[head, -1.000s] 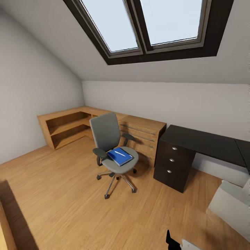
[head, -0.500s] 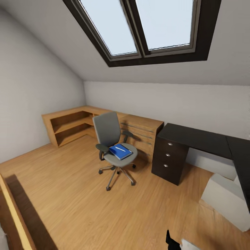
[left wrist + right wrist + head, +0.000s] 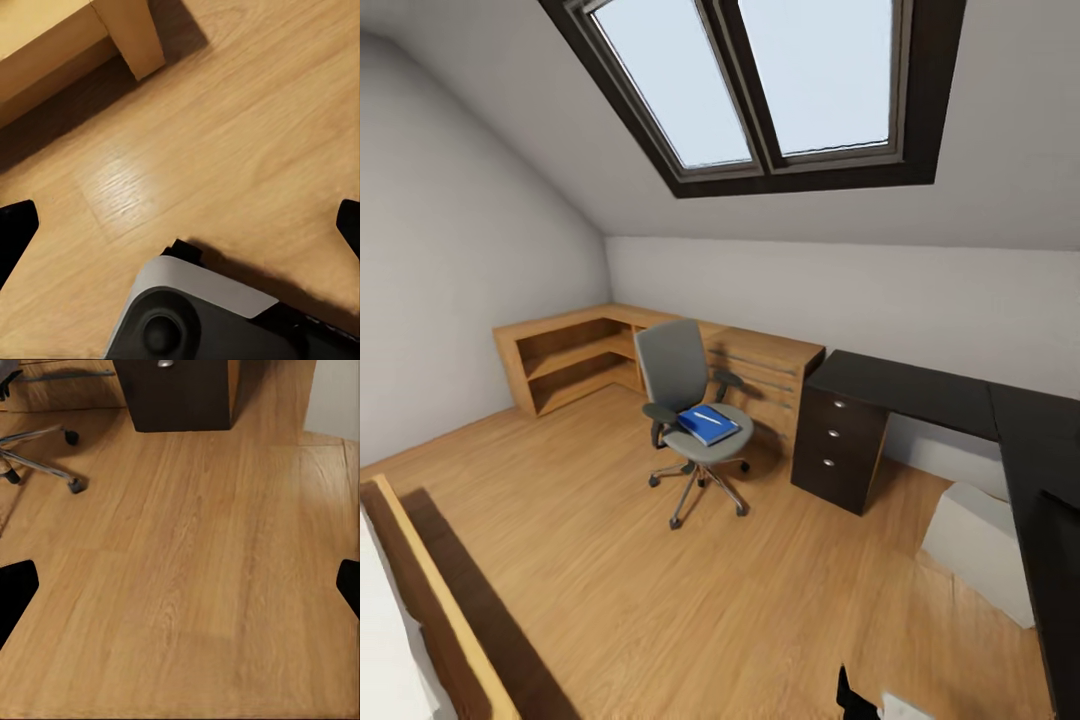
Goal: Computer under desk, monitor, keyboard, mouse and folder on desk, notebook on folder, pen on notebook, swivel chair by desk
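You are on the move, both grippers spread wide and empty: swivel chair [image 3: 695, 412] at frame centre carries notebook [image 3: 708, 424] and pen [image 3: 707, 417]; next, back farther away from it, desk [image 3: 920, 392] at right.

the swivel chair [image 3: 690, 400] stands on the floor [image 3: 660, 580] in front of the dresser [image 3: 755, 375], left of the tabletop [image 3: 920, 390]. the notebook [image 3: 707, 425] lies on its seat, the pen [image 3: 707, 417] on top. the computer [image 3: 980, 550] sits under the tabletop, at right.
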### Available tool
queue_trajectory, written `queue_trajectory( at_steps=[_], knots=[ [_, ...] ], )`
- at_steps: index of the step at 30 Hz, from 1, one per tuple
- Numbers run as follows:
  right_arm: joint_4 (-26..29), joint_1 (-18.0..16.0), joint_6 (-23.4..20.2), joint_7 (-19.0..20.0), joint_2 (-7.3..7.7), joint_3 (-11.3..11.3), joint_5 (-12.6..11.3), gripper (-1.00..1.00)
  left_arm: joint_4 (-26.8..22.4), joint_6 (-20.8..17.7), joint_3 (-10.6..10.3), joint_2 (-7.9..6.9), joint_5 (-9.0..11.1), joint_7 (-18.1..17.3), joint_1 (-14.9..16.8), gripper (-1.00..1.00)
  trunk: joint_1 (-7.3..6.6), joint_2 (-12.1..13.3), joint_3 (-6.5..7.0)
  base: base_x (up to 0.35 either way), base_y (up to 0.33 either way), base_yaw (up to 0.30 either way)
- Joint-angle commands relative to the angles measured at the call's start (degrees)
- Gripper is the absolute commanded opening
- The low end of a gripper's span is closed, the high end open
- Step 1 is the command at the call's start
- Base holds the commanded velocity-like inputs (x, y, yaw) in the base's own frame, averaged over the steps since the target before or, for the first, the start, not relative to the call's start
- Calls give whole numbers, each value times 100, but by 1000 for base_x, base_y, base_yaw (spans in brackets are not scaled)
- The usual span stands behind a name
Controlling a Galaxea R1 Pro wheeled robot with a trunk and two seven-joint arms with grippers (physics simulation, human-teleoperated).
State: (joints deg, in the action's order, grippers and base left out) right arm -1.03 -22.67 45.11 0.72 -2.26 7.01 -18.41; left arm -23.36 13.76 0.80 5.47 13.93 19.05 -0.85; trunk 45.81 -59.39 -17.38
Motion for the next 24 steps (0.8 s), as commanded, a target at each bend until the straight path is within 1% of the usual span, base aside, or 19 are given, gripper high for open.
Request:
queue_trajectory(
  at_steps=[1,3,6,8,12,22,24],
  knots=[
    [-11,-5,23,8,0,46,61,100,-11,13,7,3,31,3,-3,100,-26,37,13,-338,0,-20],
    [-11,-4,23,8,3,46,143,100,-11,13,7,3,31,3,-3,100,-70,117,50,-338,0,-56],
    [-11,-2,20,8,8,46,334,100,-11,13,7,2,31,3,-3,100,-135,237,109,-338,0,-130],
    [-11,-1,18,8,11,46,381,100,-11,13,7,2,31,3,-3,100,-179,318,149,-338,0,-163],
    [-11,4,16,8,9,46,441,100,-11,13,7,2,31,3,-3,100,-267,478,231,-338,0,-194],
    [-13,25,0,11,5,46,476,100,-11,13,7,0,31,3,-3,100,-487,879,420,-328,0,-231],
    [-16,28,-1,9,-3,46,477,100,-11,13,7,-1,31,3,-3,100,-487,879,420,-205,0,-107]
  ],
)
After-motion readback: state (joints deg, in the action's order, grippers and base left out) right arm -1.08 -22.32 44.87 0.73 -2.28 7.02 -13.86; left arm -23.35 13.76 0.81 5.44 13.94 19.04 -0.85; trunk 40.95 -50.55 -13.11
